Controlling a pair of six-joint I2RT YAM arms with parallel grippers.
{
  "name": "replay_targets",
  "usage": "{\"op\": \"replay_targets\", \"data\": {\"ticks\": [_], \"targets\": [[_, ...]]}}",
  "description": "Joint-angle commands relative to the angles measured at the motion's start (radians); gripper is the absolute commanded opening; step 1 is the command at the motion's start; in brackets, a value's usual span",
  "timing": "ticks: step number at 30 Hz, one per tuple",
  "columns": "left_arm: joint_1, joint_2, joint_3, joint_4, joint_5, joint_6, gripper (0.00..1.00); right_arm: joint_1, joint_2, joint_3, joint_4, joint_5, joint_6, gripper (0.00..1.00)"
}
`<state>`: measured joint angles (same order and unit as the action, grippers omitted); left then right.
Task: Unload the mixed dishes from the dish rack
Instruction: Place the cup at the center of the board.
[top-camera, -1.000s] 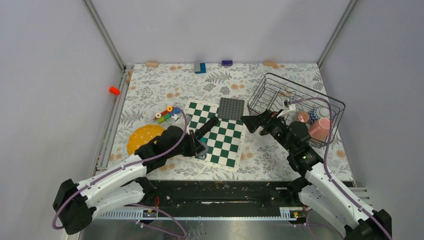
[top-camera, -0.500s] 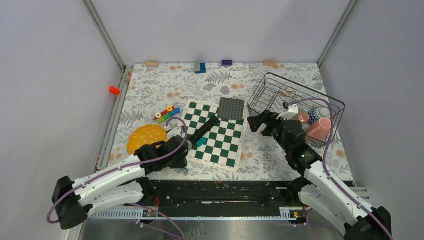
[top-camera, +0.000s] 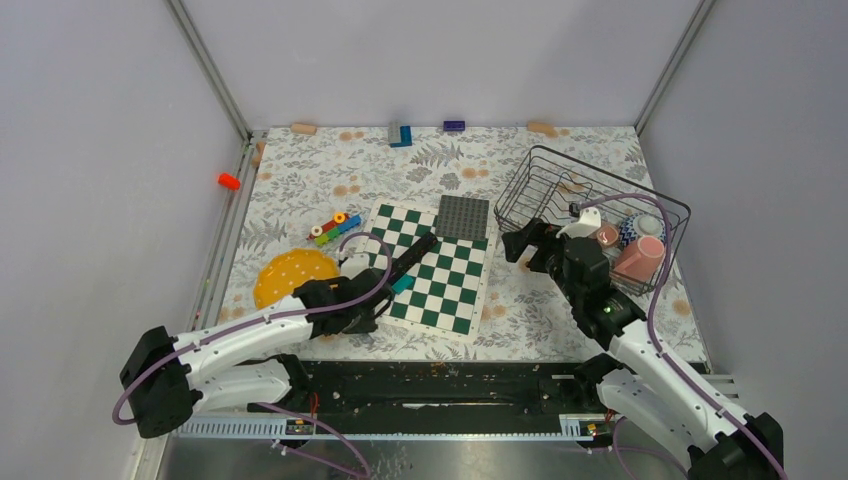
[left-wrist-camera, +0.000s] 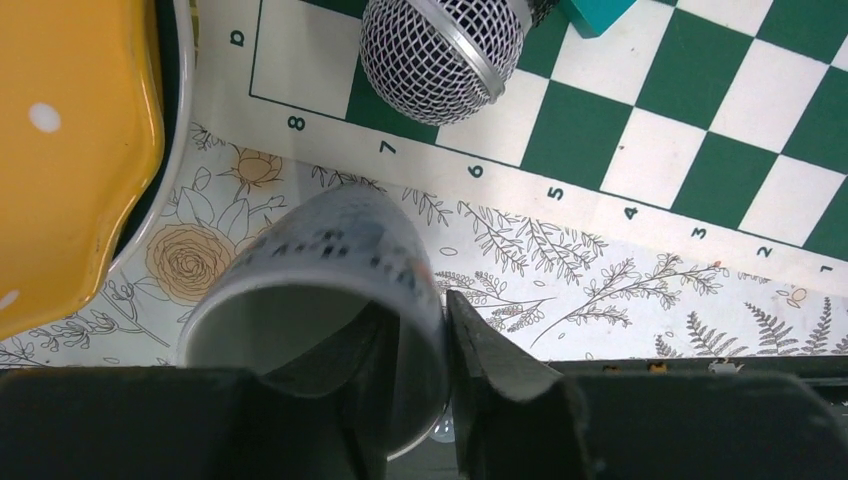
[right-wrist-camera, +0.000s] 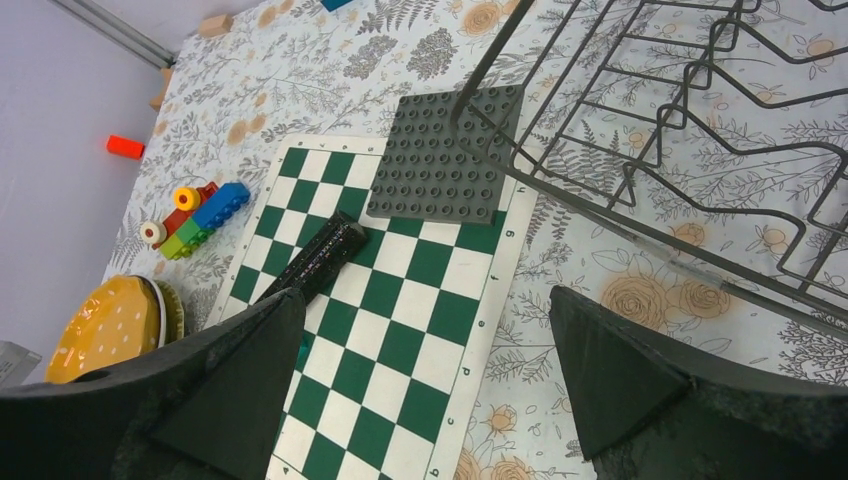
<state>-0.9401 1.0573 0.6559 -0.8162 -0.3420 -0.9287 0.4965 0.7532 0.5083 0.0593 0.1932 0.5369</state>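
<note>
Plate (top-camera: 290, 272) left of chessboard (top-camera: 445, 280), mug (left-wrist-camera: 330, 300) near both; dish rack (top-camera: 540, 175) with mugs (top-camera: 640, 257) right

My left arm stretches low and forward; its end effector (left-wrist-camera: 415, 312) has one finger inside and one outside a mug (left-wrist-camera: 330, 230), letting go of the wall. My right arm is bent upward, its end effector (right-wrist-camera: 422, 300) spread wide.

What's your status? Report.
Left gripper releases rim of grey mug, beside yellow plate. Right gripper open beside dish rack. Pink mug inside rack. Microphone near grey mug.
</note>
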Motion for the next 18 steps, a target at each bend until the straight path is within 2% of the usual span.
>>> {"op": "replay_targets", "data": {"ticks": [1,5,13,15,16,17,18], "targets": [[-0.005,-0.008,0.045,0.018,-0.042,-0.005,0.29,0.003,-0.021,0.044,-0.011,0.042,-0.011,1.00],[-0.007,-0.023,0.042,0.017,-0.037,-0.003,0.44,0.003,-0.030,0.041,-0.016,0.058,-0.012,1.00],[-0.009,-0.109,0.050,0.018,-0.035,0.023,0.61,0.002,-0.052,0.037,-0.022,0.058,-0.017,1.00],[-0.010,-0.136,0.055,0.018,-0.037,0.031,0.76,0.002,-0.055,0.037,-0.021,0.055,-0.021,1.00],[-0.011,-0.149,0.057,0.018,-0.038,0.036,0.90,0.003,-0.056,0.037,-0.022,0.055,-0.024,1.00],[-0.011,-0.159,0.059,0.017,-0.042,0.040,0.98,0.003,-0.057,0.037,-0.022,0.057,-0.024,1.00],[-0.011,-0.169,0.064,0.014,-0.049,0.040,0.99,0.002,-0.058,0.036,-0.022,0.058,-0.026,1.00]]}}
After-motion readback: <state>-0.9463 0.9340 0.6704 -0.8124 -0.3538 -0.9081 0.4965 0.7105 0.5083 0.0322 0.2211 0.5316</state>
